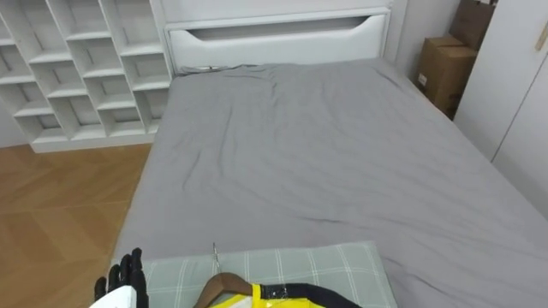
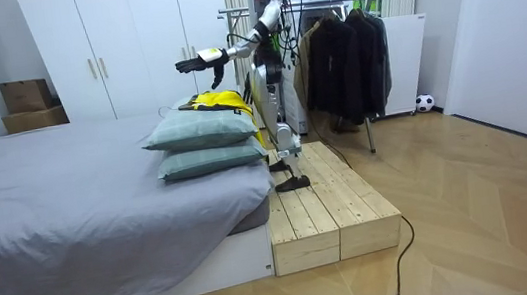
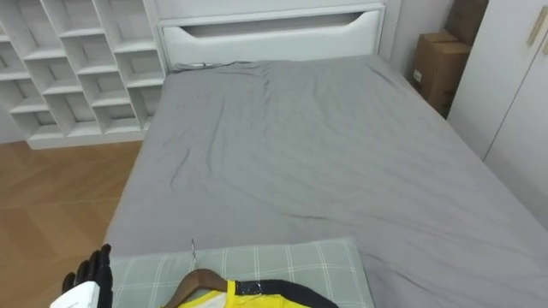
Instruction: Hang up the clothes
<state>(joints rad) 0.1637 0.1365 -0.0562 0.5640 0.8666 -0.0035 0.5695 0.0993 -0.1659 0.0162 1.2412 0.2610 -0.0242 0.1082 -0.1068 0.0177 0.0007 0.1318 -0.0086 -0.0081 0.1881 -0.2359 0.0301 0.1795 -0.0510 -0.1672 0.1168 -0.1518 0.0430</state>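
Yellow garment (image 1: 272, 299) on a wooden hanger (image 1: 223, 282) is lying on the pillows at the foot of the bed.

The garment is showing bright yellow with a black band along its upper edge, and it is resting on top of the upper pillow (image 1: 291, 261), a pale green checked one stacked on a second pillow (image 2: 207, 160). The brown hanger is sitting in the garment's neck, with its curved shoulder showing and its thin metal hook (image 1: 214, 251) pointing toward the headboard end. The clothes rack (image 2: 239, 11) is standing well apart from the garment, beyond the bed's foot, and is carrying dark jackets (image 2: 343, 57).
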